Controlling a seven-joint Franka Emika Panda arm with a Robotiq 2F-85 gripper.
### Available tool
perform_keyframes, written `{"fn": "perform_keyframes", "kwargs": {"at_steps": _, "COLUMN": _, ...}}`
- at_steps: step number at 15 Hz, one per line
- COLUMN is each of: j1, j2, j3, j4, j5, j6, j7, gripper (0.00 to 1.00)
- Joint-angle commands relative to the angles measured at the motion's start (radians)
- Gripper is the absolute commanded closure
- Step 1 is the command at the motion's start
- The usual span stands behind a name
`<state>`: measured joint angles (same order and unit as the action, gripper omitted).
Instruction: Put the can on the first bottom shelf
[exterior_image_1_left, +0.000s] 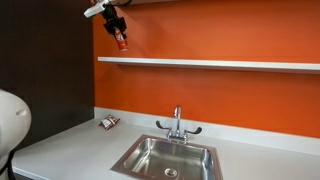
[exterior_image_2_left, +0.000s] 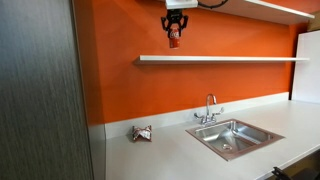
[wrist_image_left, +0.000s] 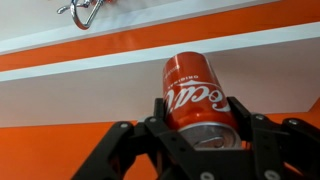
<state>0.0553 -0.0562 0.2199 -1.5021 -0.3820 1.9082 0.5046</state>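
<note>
My gripper (exterior_image_1_left: 119, 33) is shut on a red Coca-Cola can (exterior_image_1_left: 121, 42) and holds it high in the air, above the white wall shelf (exterior_image_1_left: 200, 62). In an exterior view the gripper (exterior_image_2_left: 175, 26) and the can (exterior_image_2_left: 174, 39) hang just above the shelf's (exterior_image_2_left: 220, 58) near end. In the wrist view the can (wrist_image_left: 197, 95) sits between my two black fingers (wrist_image_left: 200, 125), with the white shelf (wrist_image_left: 80, 85) behind it.
A steel sink (exterior_image_1_left: 168, 158) with a faucet (exterior_image_1_left: 178, 122) is set in the white counter (exterior_image_1_left: 60, 150). A crumpled wrapper (exterior_image_1_left: 108, 122) lies on the counter by the orange wall; it also shows in an exterior view (exterior_image_2_left: 142, 133). A second shelf (exterior_image_2_left: 270, 8) runs higher up.
</note>
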Motion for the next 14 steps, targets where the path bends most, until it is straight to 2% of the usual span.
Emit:
{"fn": "perform_keyframes", "kwargs": {"at_steps": 1, "j1": 0.027, "j2": 0.074, "j3": -0.026, "j4": 0.109, "j5": -0.014, "j6": -0.028, "j7": -0.031, "gripper": 0.62}}
{"fn": "perform_keyframes", "kwargs": {"at_steps": 12, "j1": 0.074, "j2": 0.185, "j3": -0.084, "j4": 0.232, "j5": 0.016, "j6": -0.112, "j7": -0.031, "gripper": 0.62}}
{"fn": "perform_keyframes", "kwargs": {"at_steps": 14, "j1": 0.056, "j2": 0.195, "j3": -0.066, "j4": 0.24, "j5": 0.013, "j6": -0.124, "j7": -0.028, "gripper": 0.62}}
